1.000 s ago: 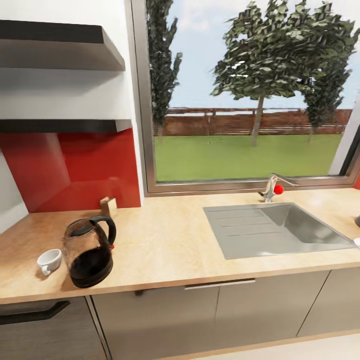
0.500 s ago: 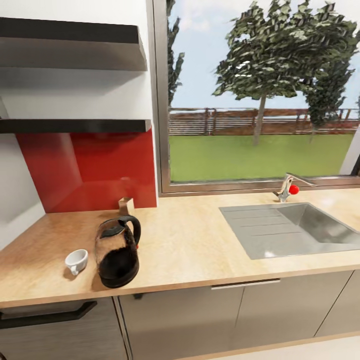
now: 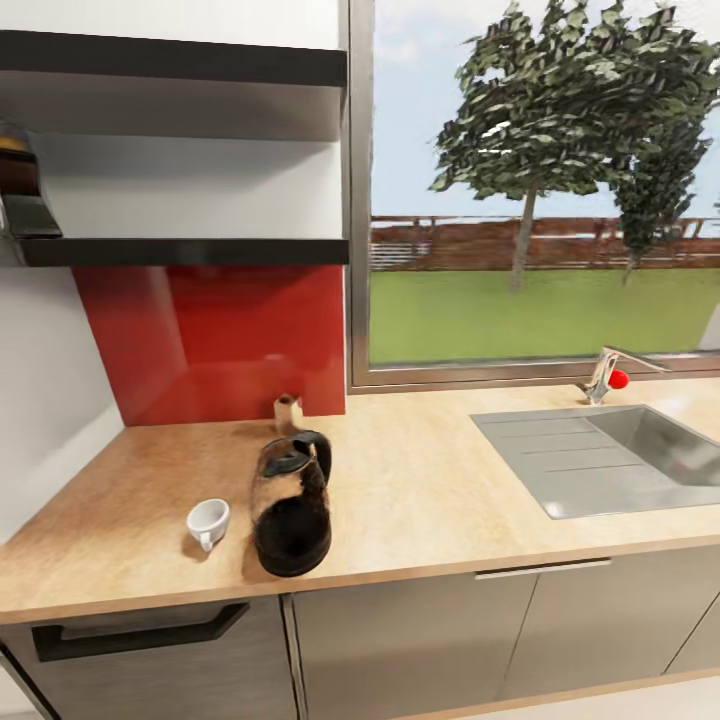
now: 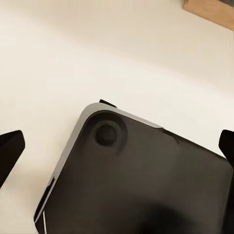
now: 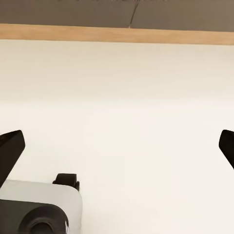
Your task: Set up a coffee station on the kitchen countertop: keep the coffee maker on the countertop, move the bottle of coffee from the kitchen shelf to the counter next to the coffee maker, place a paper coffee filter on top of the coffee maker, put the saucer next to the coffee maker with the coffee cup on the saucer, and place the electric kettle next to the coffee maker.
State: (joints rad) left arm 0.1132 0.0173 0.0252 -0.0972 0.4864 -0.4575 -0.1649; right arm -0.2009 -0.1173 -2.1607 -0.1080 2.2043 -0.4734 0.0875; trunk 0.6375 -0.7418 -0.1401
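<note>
We saw the electric kettle (image 3: 292, 505) standing upright near the front edge of the kitchen countertop (image 3: 430, 490). We took it as our landmark. The coffee cup (image 3: 208, 523) sat just to the kettle's left, apart from it, on the bare wood. Behind the kettle, against the red backsplash (image 3: 225, 335), stood a small wooden block (image 3: 288, 411). Well to the kettle's right lay the steel sink (image 3: 610, 455), with a tap (image 3: 607, 374) bearing a red knob at its back edge. Above the kettle and to its left hung the kitchen shelf (image 3: 185, 250), with a second black board (image 3: 175, 60) over it; at the lower shelf's far left end a dark object (image 3: 22, 185) stood cut off by the frame, and we could not tell what it was. Below the kettle ran grey cabinet fronts (image 3: 420, 640).

In the left wrist view the left gripper (image 4: 117, 146) had its fingers spread wide over the robot's dark base (image 4: 141, 180) and a pale floor (image 4: 73, 58). In the right wrist view the right gripper (image 5: 117, 148) likewise had its fingers spread wide, with nothing between them, over that floor.
</note>
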